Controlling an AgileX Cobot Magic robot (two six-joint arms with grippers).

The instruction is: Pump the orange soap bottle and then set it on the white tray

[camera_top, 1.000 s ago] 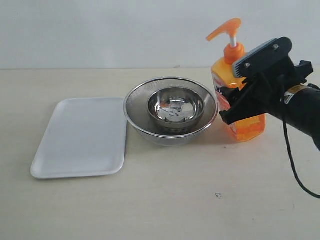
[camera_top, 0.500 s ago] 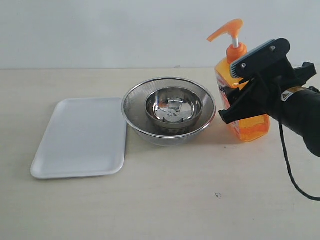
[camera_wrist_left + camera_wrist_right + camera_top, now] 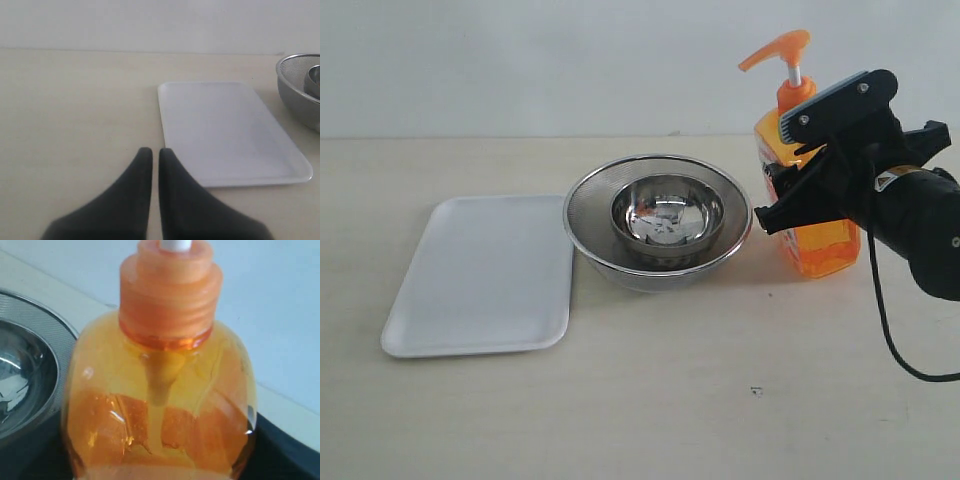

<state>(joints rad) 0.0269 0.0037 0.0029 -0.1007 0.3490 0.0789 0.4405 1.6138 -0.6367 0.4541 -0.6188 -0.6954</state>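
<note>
One bottle (image 3: 820, 250), one tray (image 3: 480, 275), two bowls (image 3: 665, 215)

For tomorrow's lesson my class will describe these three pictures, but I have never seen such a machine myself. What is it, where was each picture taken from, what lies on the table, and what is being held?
This is a robot with two arms, each ending in a two-fingered gripper. One picture comes from a camera standing apart and shows the whole table. The other two come from cameras on the wrists, looking along the fingers. On the table lie a white tray and a large steel bowl with a smaller steel bowl inside it. To the right of the bowls is the orange soap bottle. The right gripper is clamped on the bottle's body, which fills that wrist's picture. The left gripper is shut, holds nothing and points towards the tray.
</note>
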